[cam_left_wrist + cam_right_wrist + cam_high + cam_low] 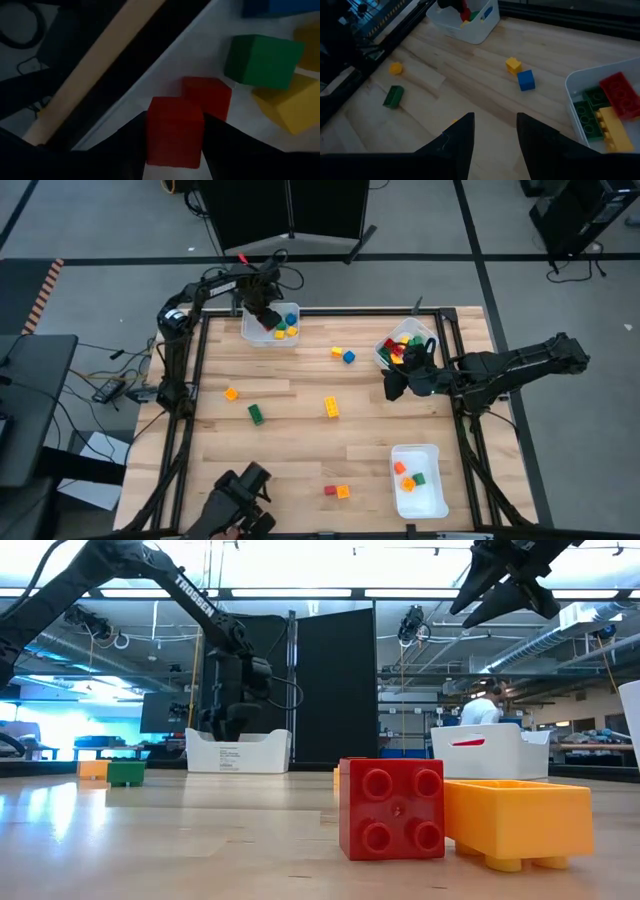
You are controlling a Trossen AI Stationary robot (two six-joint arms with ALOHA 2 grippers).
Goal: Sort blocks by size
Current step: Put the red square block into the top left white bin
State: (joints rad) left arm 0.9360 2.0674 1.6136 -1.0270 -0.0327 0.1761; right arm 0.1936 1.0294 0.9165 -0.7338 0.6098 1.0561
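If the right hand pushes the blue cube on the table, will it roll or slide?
The blue cube has flat faces, so it should slide, not roll. It looks like light, stiff plastic. It touches a yellow block, which would probably move too.

Far-left bin [262,335]: left gripper [268,321] inside, among blocks [287,328].
Right-edge bin [384,352]: right gripper [394,388] just beside it.
Near-right bin [432,502]: blocks inside.
Tabletop [300,450]: loose blocks scattered between bins.

Red brick [391,808] touching orange brick [518,820]; green brick [126,773] far left.
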